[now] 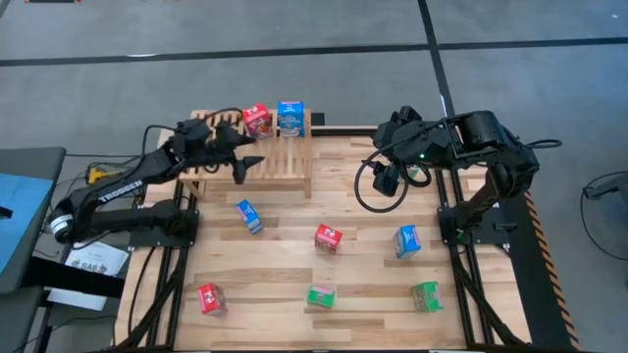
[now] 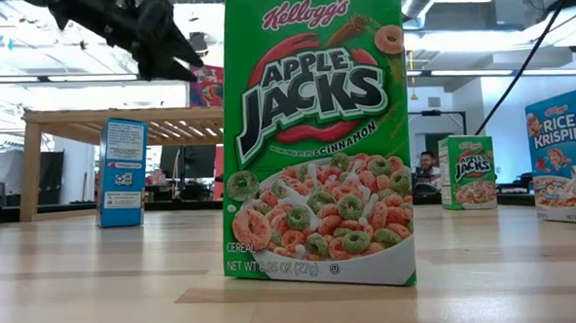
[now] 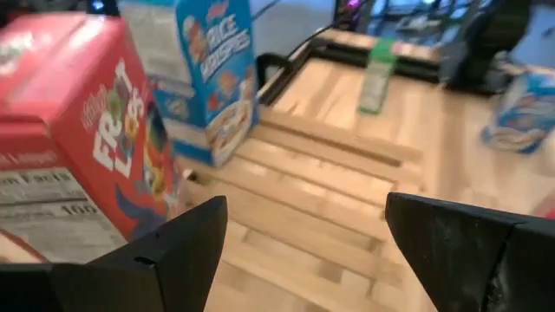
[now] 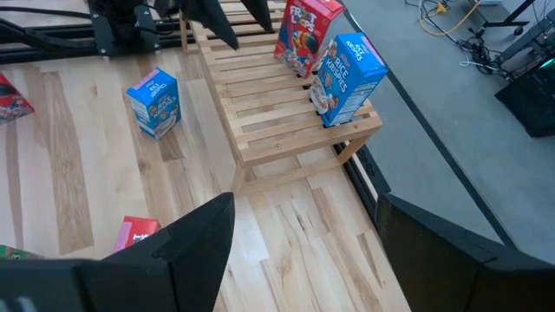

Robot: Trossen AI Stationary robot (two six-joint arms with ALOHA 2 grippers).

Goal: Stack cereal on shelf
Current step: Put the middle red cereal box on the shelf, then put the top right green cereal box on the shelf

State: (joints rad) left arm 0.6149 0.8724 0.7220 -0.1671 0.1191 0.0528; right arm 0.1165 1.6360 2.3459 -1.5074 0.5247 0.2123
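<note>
The shelf [image 1: 280,157] is a light wooden slatted rack at the table's far left. A red cereal box [image 1: 257,120] and a blue one [image 1: 290,118] stand upright on its far part, also seen as the red box [image 3: 78,130] and blue box [image 3: 204,69] in the left wrist view. My left gripper [image 1: 249,168] hovers open over the shelf's slats [image 3: 303,217], just short of the red box, nothing between its fingers. My right gripper [image 1: 385,181] hangs open and raised over the table's far right, looking toward the shelf [image 4: 277,113].
Several more boxes stand on the plank tabletop: blue [image 1: 249,216], red [image 1: 328,238], blue [image 1: 407,240], red [image 1: 210,298], green [image 1: 321,295], green [image 1: 426,295]. The near green box [image 2: 316,131] fills the low view. The shelf's near slats are bare.
</note>
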